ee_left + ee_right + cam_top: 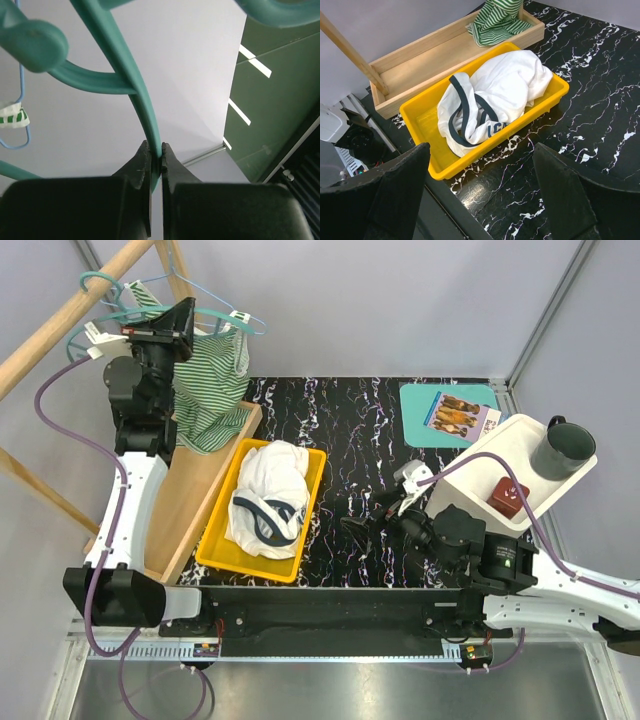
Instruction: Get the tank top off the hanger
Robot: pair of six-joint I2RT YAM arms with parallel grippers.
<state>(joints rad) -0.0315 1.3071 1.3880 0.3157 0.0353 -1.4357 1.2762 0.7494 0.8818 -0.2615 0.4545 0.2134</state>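
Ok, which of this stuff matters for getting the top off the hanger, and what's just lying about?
For the job: striped tank top, teal hanger, left gripper shut on that hanger.

Lying about: white shirt in the yellow tray, wooden box, booklet on a teal mat, dark cup and red block on the white tray; right gripper open.

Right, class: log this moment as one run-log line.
left gripper: shut on teal hanger | striped tank top: on hanger | right gripper: open, empty
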